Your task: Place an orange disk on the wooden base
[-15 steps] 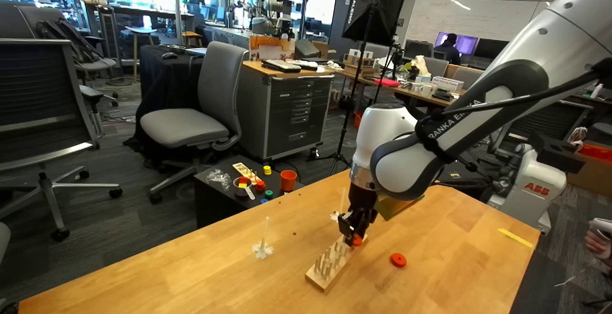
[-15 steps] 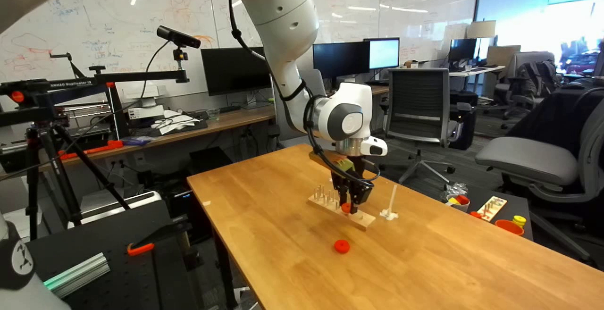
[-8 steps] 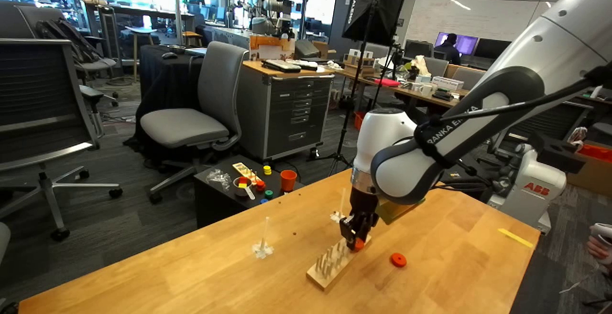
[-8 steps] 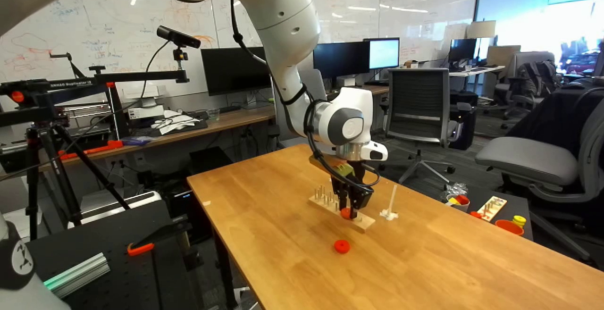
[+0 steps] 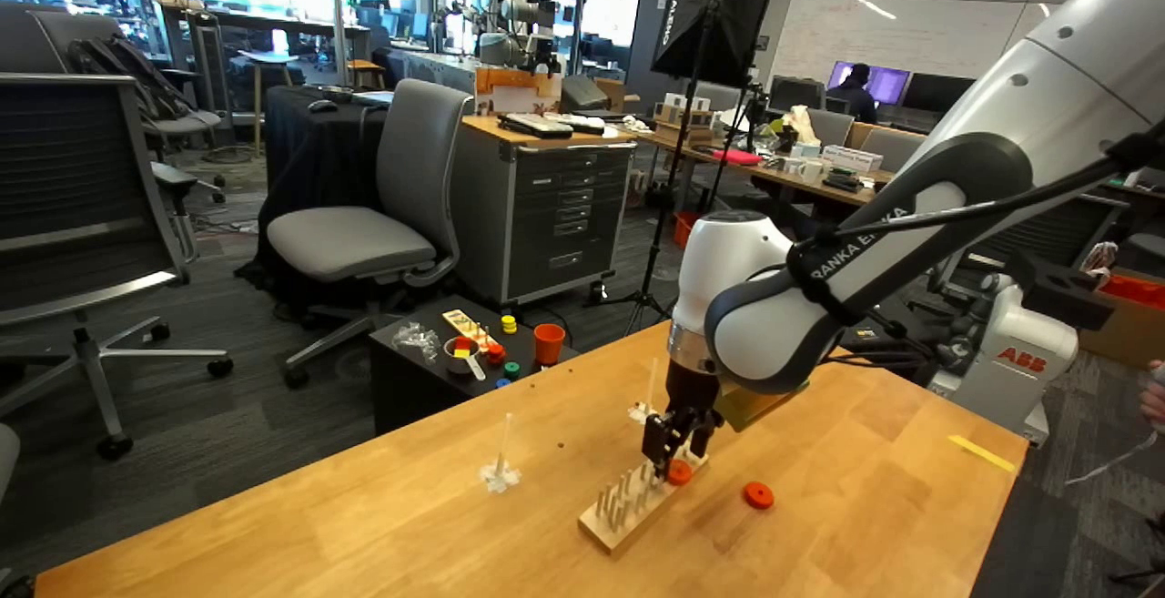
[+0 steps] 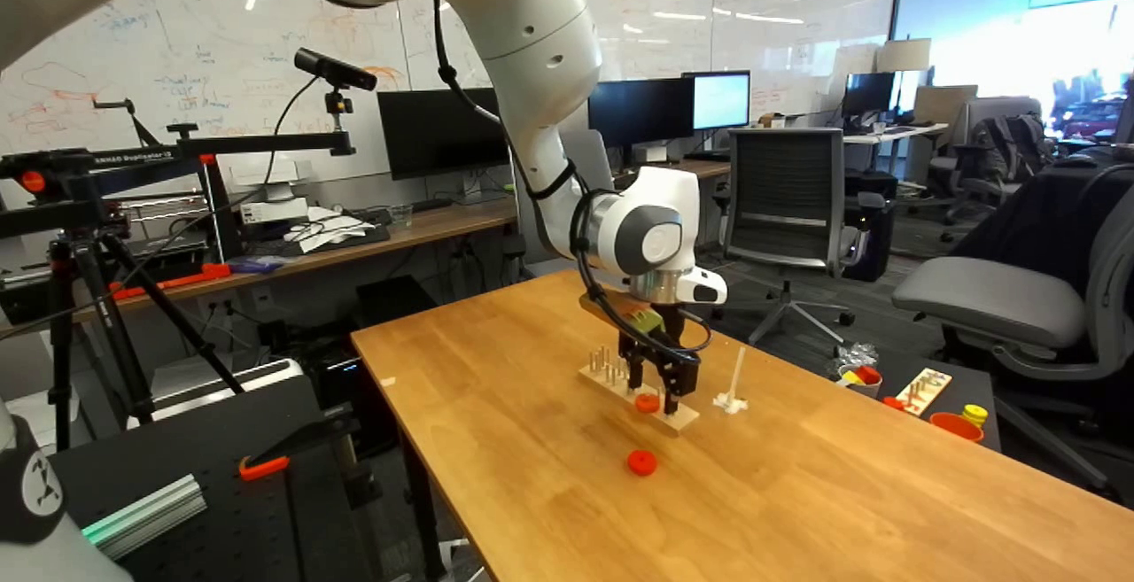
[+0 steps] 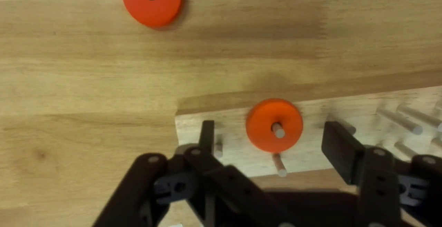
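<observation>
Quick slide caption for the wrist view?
Open gripper straddling an orange disk threaded on a peg of the wooden base.

Plastic-looking orange disk, matt wooden base, smooth wooden table

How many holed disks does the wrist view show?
2: the orange disk, around a peg of the wooden base, and a redder disk lying on the table.

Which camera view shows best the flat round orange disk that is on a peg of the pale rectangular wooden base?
The wrist view: the orange disk appears large and from above, with the thin wooden peg through its hole. Both exterior views show it small and at a slant, its hole unclear.
</observation>
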You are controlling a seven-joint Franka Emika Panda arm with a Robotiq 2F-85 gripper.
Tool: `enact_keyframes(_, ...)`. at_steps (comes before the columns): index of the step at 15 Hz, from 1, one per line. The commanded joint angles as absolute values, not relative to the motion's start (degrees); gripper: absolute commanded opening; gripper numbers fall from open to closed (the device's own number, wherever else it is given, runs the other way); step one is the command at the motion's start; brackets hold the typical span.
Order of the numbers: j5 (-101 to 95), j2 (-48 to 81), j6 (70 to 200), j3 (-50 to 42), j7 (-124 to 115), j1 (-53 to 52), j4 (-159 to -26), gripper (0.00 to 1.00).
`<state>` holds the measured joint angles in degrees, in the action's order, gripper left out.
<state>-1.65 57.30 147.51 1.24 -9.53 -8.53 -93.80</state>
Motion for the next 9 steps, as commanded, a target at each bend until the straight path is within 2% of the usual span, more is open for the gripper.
enact_keyframes(1,-2.09,51.84,145.94,0.87,-9.41,-10.54,-95.29,1.0)
enact_keyframes(9,-4.9,37.87,139.97,0.99,-8.82,-13.66,-96.32,1.0)
